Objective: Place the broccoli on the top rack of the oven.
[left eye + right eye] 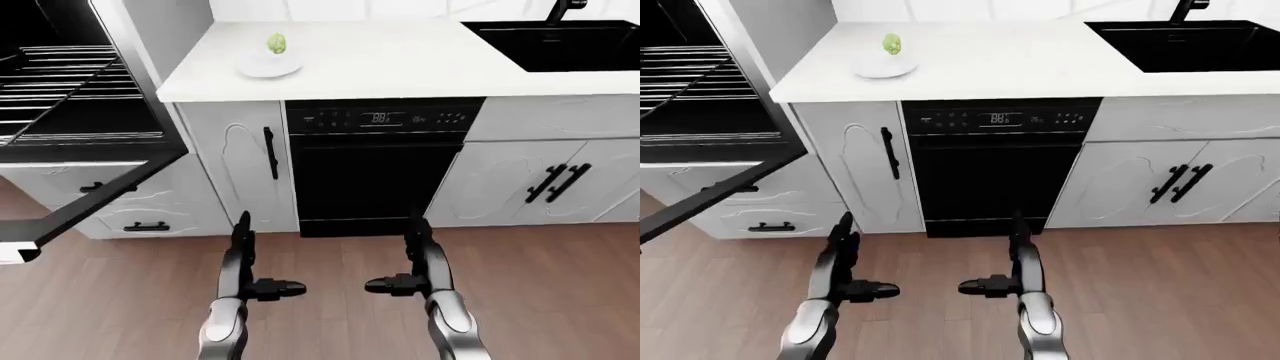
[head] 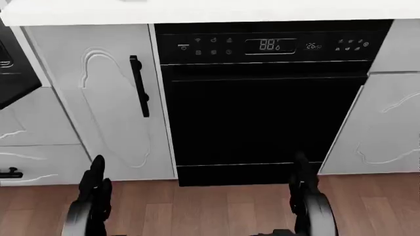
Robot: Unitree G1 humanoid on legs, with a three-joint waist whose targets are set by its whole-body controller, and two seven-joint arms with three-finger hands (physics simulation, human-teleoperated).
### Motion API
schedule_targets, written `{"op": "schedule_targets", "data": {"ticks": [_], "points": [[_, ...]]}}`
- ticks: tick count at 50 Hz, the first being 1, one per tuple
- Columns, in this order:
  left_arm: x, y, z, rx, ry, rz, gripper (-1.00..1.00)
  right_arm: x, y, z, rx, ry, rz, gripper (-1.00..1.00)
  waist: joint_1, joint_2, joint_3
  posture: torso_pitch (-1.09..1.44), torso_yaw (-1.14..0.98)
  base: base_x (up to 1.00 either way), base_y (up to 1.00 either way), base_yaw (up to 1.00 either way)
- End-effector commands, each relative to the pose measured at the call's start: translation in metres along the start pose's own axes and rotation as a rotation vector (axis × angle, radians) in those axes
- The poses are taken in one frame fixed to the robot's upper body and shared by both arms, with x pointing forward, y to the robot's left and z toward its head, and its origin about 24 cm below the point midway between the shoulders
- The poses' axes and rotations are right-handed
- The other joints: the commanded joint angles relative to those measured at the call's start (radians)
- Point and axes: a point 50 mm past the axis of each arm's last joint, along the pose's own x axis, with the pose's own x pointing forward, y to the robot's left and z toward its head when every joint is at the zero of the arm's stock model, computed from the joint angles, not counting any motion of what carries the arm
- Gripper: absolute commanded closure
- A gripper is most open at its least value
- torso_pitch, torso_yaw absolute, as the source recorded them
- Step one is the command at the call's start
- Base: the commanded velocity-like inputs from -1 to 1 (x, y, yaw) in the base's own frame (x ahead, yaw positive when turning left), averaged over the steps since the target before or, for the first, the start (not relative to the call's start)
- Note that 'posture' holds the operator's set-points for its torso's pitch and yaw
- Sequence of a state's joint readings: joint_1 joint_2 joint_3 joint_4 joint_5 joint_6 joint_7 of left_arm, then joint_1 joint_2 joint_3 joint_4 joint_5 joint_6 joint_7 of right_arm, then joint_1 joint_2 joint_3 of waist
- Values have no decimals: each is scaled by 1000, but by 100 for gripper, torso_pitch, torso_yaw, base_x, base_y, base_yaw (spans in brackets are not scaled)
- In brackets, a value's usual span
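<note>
Your left hand and right hand hang lowest in the left-eye view, at about 7 and 5 o'clock over the wood floor, both released: fingers spread, thumbs pointing toward each other, nothing between them. Only the eye views show those thumbs; the head view cuts both hands off at its bottom edge, leaving just upright dark fingers, so there you cannot judge the grip. That view is filled instead by the black dishwasher and its lit display, with a white cabinet door at 9 o'clock, and it shows only a strip of countertop surface. From your hands, the broccoli lies well apart at roughly 12 o'clock, near the top of the left-eye view, sitting on a white plate on the white counter. At 10 o'clock the open oven shows its wire racks, cut by the frame edge, its door dropped toward 8 o'clock. At 2 o'clock a black sink is partly cropped; the faucet is barely visible.
</note>
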State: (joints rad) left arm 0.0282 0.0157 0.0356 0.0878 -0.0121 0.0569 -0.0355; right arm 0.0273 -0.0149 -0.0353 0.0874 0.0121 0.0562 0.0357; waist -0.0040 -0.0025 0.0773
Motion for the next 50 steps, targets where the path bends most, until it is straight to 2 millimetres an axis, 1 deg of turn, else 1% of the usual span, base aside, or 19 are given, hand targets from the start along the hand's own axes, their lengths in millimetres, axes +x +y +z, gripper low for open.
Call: {"op": "schedule_targets", "data": {"ticks": [1, 2, 3, 4, 5, 6, 7, 8, 18, 28, 31, 32, 36, 39, 41, 44, 46, 47, 50], "points": [[3, -1, 33, -7, -174, -9, -100, 4, 0, 32, -5, -170, 8, -100, -2, -8, -1, 0, 0, 0, 0, 0], [3, -1, 33, -6, -175, -8, -100, 4, 1, 33, -5, -170, 9, -100, 2, -7, -35, 0, 0, 0, 0, 0], [3, -1, 34, -6, -174, -9, -100, 4, 1, 33, -5, -170, 9, -100, 8, -1, -62, 0, 0, 0, 0, 0], [3, -1, 35, -7, -174, -8, -100, 4, 1, 34, -6, -171, 10, -100, 7, -1, -52, 0, 0, 0, 0, 0], [3, -1, 35, -6, -174, -8, -100, 4, 1, 32, -7, -171, 10, -100, 7, -6, -17, 0, 0, 0, 0, 0], [3, -1, 35, -7, -174, -8, -100, 4, 0, 32, -6, -171, 10, -100, 7, -8, -40, 0, 0, 0, 0, 0], [3, -1, 35, -7, -174, -8, -100, 4, 1, 33, -7, -171, 11, -100, 7, -8, -69, 0, 0, 0, 0, 0], [3, -2, 35, -8, -174, -8, -100, 3, 1, 34, -7, -171, 11, -100, 8, -8, -75, 0, 0, 0, 0, 0], [1, -2, 38, -10, -171, -3, -100, 5, 1, 31, -19, -173, 14, -100, 7, -4, -85, 0, 0, 0, 0, 0], [1, 0, 43, -14, -171, 9, -100, 6, 2, 34, -23, -176, 13, -100, 7, -3, -90, 0, 0, 0, 0, 0], [5, 5, 51, -23, -175, 34, -100, 5, 0, 44, -27, -186, 2, -100, 7, -3, -89, 0, 0, 0, 0, 0], [6, 6, 54, -28, -178, 37, -100, 4, 0, 51, -23, -193, -2, -100, 8, -3, -89, 0, 0, 0, 0, 0], [10, 8, 67, -27, -190, 59, -100, 6, -2, 57, -27, -188, -10, -100, 7, -2, -85, 0, 0, 0, 0, 0], [14, 10, 79, -36, -202, 63, -100, 7, -3, 66, -24, -191, -12, -100, 8, -3, -86, 0, 0, 0, 0, 0], [12, 9, 93, -39, -210, 67, -100, 10, -3, 72, -45, -191, -18, -100, 7, -3, -86, 0, 0, 0, 0, 0], [16, 12, 103, -35, -219, 71, -100, 12, -2, 88, -46, -199, 3, -100, 6, -2, -85, 0, 0, 0, 0, 0], [17, 13, 115, -29, -224, 79, -100, 12, 2, 99, -58, -195, 51, -100, 7, -2, -84, 0, 0, 0, 0, 0], [16, 13, 118, -30, -223, 81, -100, 13, 2, 101, -40, -191, 60, -100, 7, -2, -84, 0, 0, 0, 0, 0], [18, 17, 130, -16, -229, 96, -100, 14, -1, 118, -38, -203, 40, -100, 6, 1, -83, 0, 0, 0, 0, 0]]}}
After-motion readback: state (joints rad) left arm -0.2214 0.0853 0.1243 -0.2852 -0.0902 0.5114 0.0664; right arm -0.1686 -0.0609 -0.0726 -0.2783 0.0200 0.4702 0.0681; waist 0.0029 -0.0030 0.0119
